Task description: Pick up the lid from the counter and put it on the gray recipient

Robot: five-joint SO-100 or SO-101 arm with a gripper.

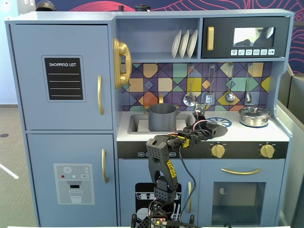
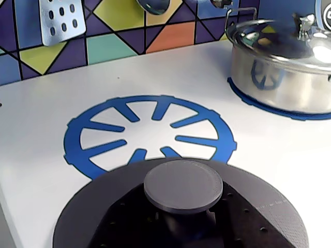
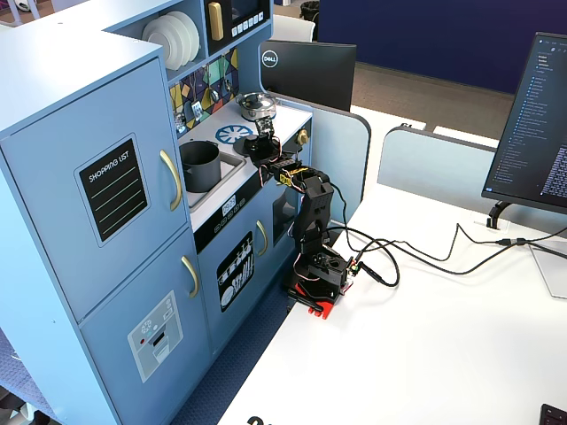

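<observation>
Wrist view, nearest: the lid (image 2: 181, 206) fills the bottom edge, knob up, seemingly carried level so it can drop flat on a rim. Fingers are visible on both sides of the knob; cannot tell how the gripper (image 1: 201, 117) holds it. Beyond, the burner ring (image 2: 150, 135) on the counter (image 2: 258, 150). Further, the silver pot (image 2: 282, 64). The gray pot (image 1: 162, 117) sits in the sink, left in a fixed view, uncovered.

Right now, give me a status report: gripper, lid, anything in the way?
Gripper over counter, open or shut unclear. Lid right under wrist camera, near blue burner ring. Gray pot uncovered in sink. Silver pot off to right.
</observation>
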